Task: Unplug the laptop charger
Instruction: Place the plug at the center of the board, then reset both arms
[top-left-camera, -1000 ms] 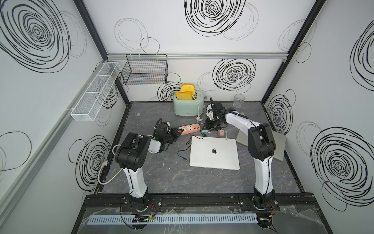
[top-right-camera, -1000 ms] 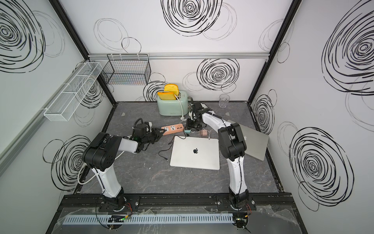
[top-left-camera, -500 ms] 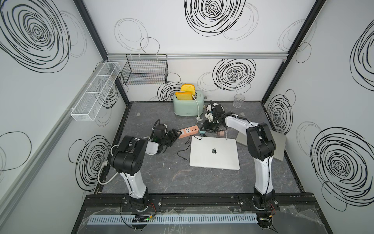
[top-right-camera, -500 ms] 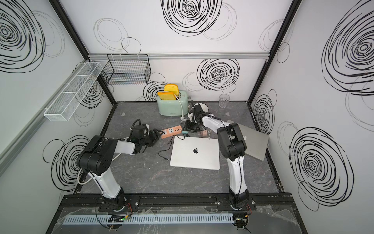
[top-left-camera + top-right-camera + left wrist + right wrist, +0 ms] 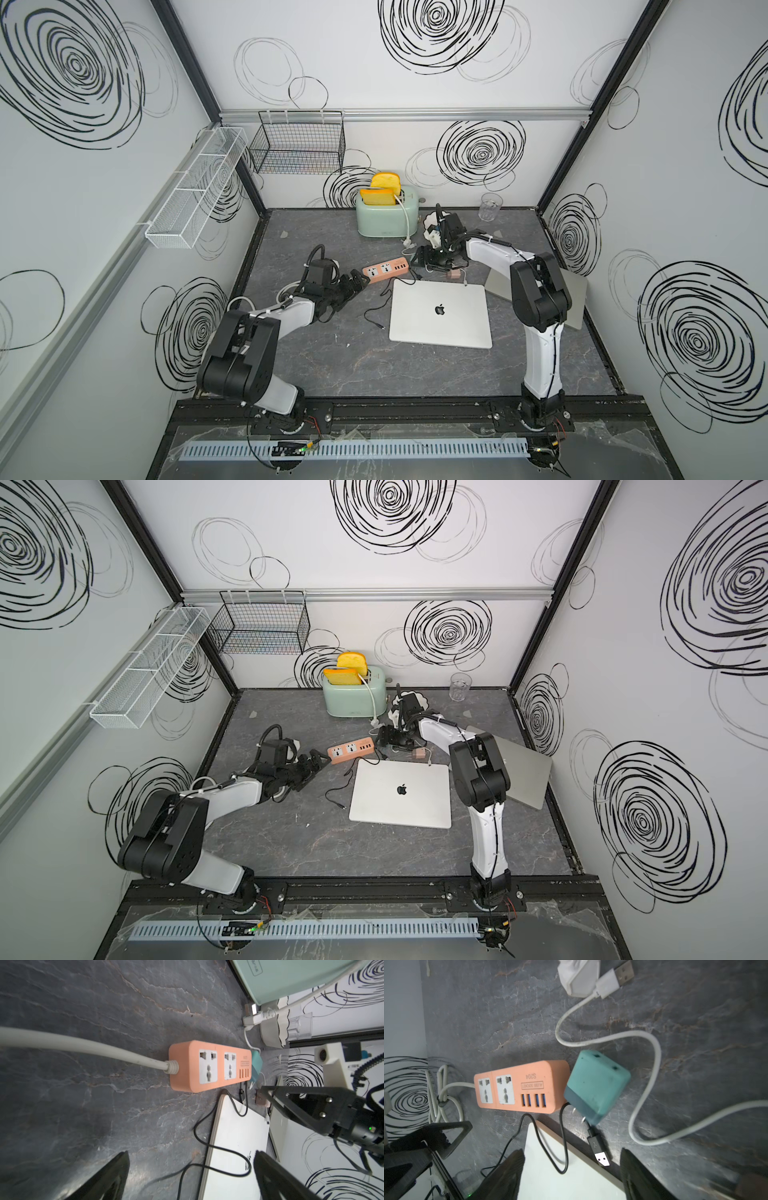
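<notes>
My right gripper (image 5: 571, 1153) hangs released, its fingers spread wide with nothing between them, low over the counter (image 5: 332, 365). The teal laptop charger (image 5: 596, 1086) lies just ahead of the fingertips, clear of both. It rests on its side on the counter, against the USB end of the orange power strip (image 5: 521, 1086), with its two metal prongs bare and in no socket. Both sockets on the strip stand empty. A black cable (image 5: 564, 1147) loops past the prongs and over the corner of the closed silver laptop (image 5: 440, 311), and its black USB plug (image 5: 600, 1153) lies loose near the charger. A white cable (image 5: 643, 1064) curls around the charger's far side.

My left gripper (image 5: 191, 1153) is released too and holds nothing. It sits near the strip's other end, where the grey cord enters, so the charger is beyond the whole strip from it. The mint toaster (image 5: 386, 216) stands further back.
</notes>
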